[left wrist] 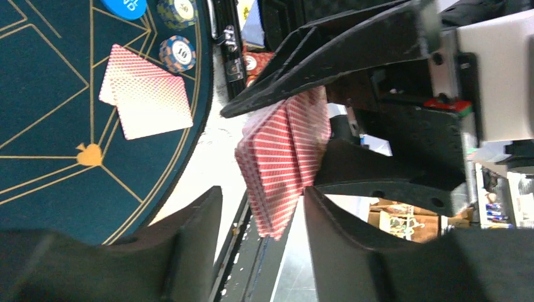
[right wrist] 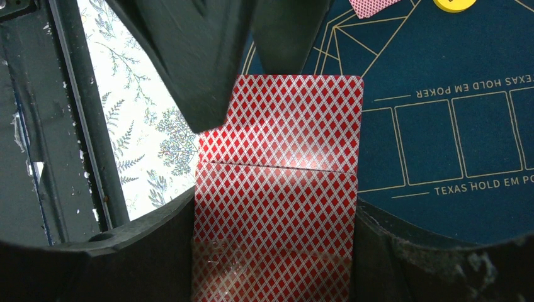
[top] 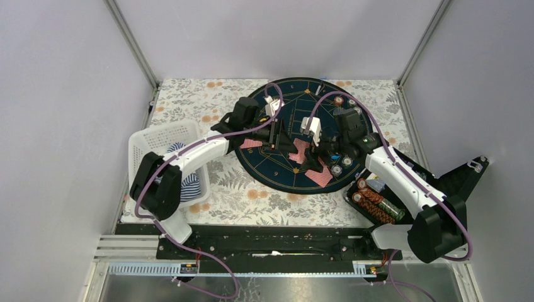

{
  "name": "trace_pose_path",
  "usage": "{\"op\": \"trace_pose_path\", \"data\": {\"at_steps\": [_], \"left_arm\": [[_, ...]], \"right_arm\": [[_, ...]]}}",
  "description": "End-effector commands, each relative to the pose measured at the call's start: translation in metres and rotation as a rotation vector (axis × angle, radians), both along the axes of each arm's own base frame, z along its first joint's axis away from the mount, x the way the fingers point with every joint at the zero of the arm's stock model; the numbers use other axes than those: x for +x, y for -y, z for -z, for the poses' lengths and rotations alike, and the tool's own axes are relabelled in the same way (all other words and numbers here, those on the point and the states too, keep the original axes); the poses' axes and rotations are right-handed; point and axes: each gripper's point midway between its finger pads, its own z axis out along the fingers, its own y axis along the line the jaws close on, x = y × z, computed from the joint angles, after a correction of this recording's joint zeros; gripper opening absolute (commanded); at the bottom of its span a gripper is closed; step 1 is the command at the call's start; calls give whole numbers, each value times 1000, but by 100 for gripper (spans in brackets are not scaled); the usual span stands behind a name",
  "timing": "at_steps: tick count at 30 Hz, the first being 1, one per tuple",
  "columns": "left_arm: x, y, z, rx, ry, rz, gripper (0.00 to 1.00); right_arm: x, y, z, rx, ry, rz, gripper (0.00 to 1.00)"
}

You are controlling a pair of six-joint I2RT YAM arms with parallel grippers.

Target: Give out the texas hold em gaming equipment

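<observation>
My right gripper (right wrist: 274,207) is shut on a deck of red-backed playing cards (right wrist: 277,189), held over the middle of the round dark blue mat (top: 264,170). The top card is slid a little forward. My left gripper (left wrist: 261,192) is open, with the deck's free end (left wrist: 283,163) between its fingers (right wrist: 182,56). Both grippers meet above the mat's middle (top: 302,151). Dealt cards lie on the mat (left wrist: 148,94) (top: 321,177). Chips (left wrist: 176,53), a blue disc (left wrist: 124,7) and a yellow disc (right wrist: 454,4) also sit on it.
A white basket (top: 157,135) holding the striped blue-white cloth (top: 187,187) stands at the left. An open black case (top: 463,179) with chip stacks (top: 374,200) lies at the right. The floral tablecloth (top: 252,198) covers the table.
</observation>
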Motion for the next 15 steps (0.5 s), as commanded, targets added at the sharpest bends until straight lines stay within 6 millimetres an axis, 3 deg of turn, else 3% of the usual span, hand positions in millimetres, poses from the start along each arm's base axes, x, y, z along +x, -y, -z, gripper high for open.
{"op": "trace_pose_path", "data": {"at_steps": [1,9,13,15], "left_arm": [[14,1,-7,4,47,-29,48],[20,-16,-9,-8,36,-65,18],[12,-16,-20,-57,49,-39,17],[9,-16,-28,-89,64,-27,26]], "right_arm": [[6,-12,-36,67,98,-37,0],[6,-13,-39,78,100,-37,0],[6,-12,-38,72,98,-33,0],[7,-11,-36,67,96,-29,0]]}}
